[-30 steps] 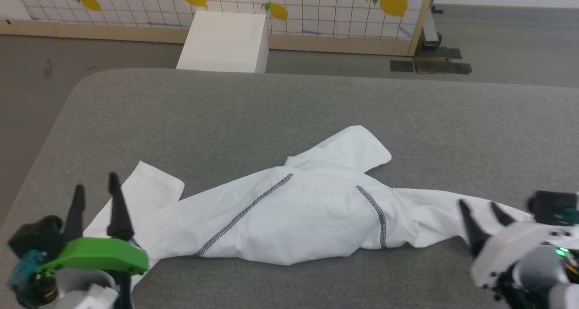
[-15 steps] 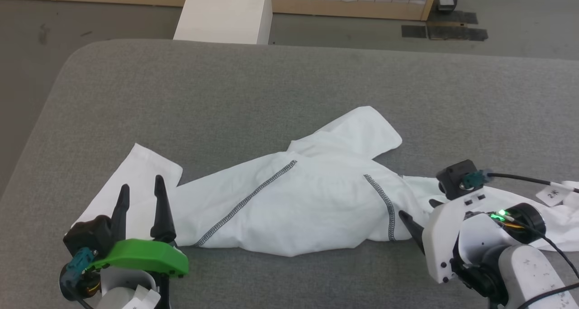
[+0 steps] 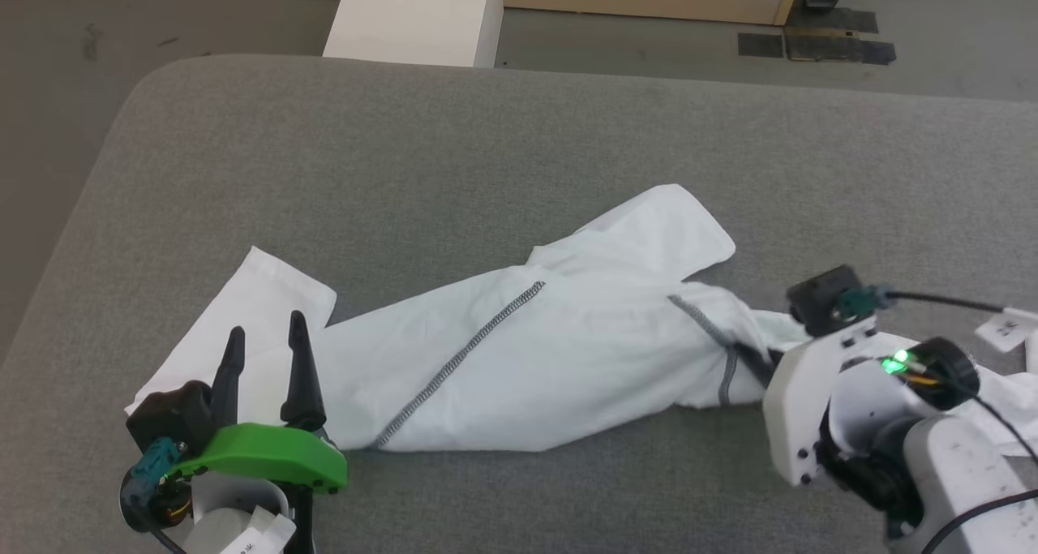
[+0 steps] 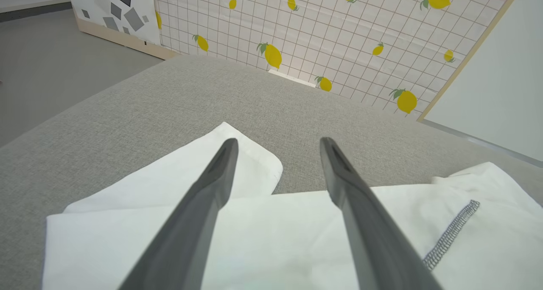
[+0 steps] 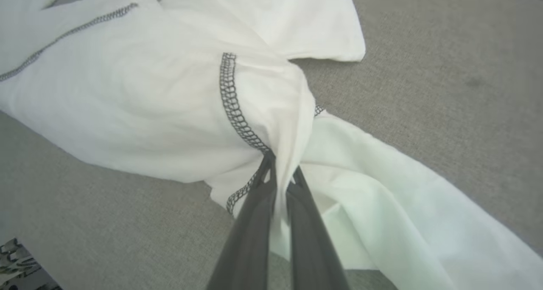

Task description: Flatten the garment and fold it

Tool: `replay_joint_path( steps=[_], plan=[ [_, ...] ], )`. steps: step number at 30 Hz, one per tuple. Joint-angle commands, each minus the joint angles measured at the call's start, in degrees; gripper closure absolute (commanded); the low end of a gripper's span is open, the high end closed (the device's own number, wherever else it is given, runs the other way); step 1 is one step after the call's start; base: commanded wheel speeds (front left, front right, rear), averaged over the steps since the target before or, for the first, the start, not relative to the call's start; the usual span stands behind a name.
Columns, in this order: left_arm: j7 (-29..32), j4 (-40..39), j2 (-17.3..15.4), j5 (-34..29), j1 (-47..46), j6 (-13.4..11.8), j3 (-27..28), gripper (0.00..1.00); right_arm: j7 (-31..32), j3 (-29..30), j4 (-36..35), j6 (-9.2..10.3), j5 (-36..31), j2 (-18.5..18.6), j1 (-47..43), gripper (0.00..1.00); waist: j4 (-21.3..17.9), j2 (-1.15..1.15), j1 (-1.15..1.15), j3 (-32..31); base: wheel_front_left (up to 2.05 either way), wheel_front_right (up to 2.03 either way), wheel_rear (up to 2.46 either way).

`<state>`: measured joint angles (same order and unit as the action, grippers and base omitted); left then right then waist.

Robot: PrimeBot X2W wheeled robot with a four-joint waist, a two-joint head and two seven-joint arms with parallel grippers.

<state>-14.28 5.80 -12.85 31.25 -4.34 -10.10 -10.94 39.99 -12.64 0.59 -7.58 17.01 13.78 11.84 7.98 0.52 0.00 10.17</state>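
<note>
Closing within the last second, the right gripper (image 5: pixel 282 171) now pinches the garment (image 3: pixel 568 351) at its stitched seam near the grey padded surface's (image 3: pixel 405 173) front right edge, bunching the cloth there. The left gripper (image 3: pixel 266 324) hovers, jaws spread, over the garment's left end near the front left corner. With one hold secured, pulling flat looks ready to begin. A white box (image 3: pixel 413 15) stands beyond the far edge.

Left tool (image 3: pixel 266 324): lower left of the head view, two dark fingers (image 4: pixel 203 205) spread wide, pointing up the view.
Left wrist: green cover (image 3: pixel 259 457) on top, black camera block (image 3: pixel 170 412) beside it.
Right tool (image 5: pixel 282 167): fingers pressed together — pinching a bunched fold of the garment (image 5: pixel 140 99).
Right wrist: white housing (image 3: pixel 799 408) at lower right of the head view, turned inward toward the left arm — green light (image 3: pixel 894 365) lit.
</note>
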Motion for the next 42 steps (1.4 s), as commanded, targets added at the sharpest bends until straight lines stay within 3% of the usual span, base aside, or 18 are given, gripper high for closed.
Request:
replay_joint_path(
  steps=[1, 9, 15, 22, 23, 24, 30, 36, 42],
  plan=[
    [-0.3, 0.3, 0.1, 0.2, -1.0, 0.3, 0.1, 0.0, -0.8, 1.0, -0.8, 0.09, 0.4, 0.5, 1.5, 1.0, -0.4, -0.51, 0.0, -0.4, 0.0, 0.0, 0.0],
    [-0.2, -0.3, -0.1, 0.1, -2.1, 0.7, -0.1, 0.0, -0.3, 6.7, 0.4, 0.09, -0.4, 3.6, 11.0, 1.0, -2.1, -0.51, 0.0, 0.2, 0.0, 0.0, 0.0],
    [0.0, 0.2, 1.4, -0.3, -5.6, 1.6, -2.2, 0.0, 0.1, 8.7, 12.1, 0.09, -3.2, 6.6, 21.2, 1.0, 0.0, -0.51, 0.0, 3.8, 0.0, 0.0, 0.0],
    [-0.2, 2.8, 2.8, -0.5, -7.7, 2.7, -3.7, 0.0, -1.6, 9.9, 24.6, 0.09, -7.4, 7.8, 23.2, 1.0, 2.8, -0.51, 0.0, 6.5, 0.0, 0.0, 0.0],
    [-0.2, 3.1, 2.8, -0.5, -7.8, 2.8, -3.7, 0.0, -2.1, 10.1, 25.7, 0.09, -7.5, 7.7, 23.1, 0.56, 2.9, -0.51, 0.0, 6.5, 0.0, 0.0, 0.0],
    [-0.2, 3.4, 2.8, -0.5, -7.8, 2.9, -3.7, 0.0, -3.0, 10.3, 26.9, 0.09, -7.7, 7.7, 23.0, 0.0, 2.9, -0.51, 0.0, 6.6, 0.0, 0.0, 0.0],
    [-0.3, 5.3, 2.8, -0.4, -7.7, 3.6, -4.2, 0.0, -11.6, 15.5, 26.8, 0.09, -5.6, 6.2, 21.2, 0.0, 2.0, -0.51, 0.0, 3.7, 0.0, 0.0, 0.0],
    [0.9, 5.8, 2.6, 0.0, -7.8, 4.2, -5.1, 0.0, -18.6, 23.3, 16.4, 0.09, -2.4, 1.9, 12.3, 0.0, -0.4, -0.51, 0.0, 0.2, 0.0, 0.0, 0.0],
    [3.4, 5.2, 3.1, 0.8, -9.0, 4.9, -6.4, 0.0, -19.8, 28.1, 5.7, 0.09, -1.7, -3.7, 1.4, 0.0, -3.2, -0.51, 0.0, -1.5, 0.0, 0.0, 0.0]
  ],
)
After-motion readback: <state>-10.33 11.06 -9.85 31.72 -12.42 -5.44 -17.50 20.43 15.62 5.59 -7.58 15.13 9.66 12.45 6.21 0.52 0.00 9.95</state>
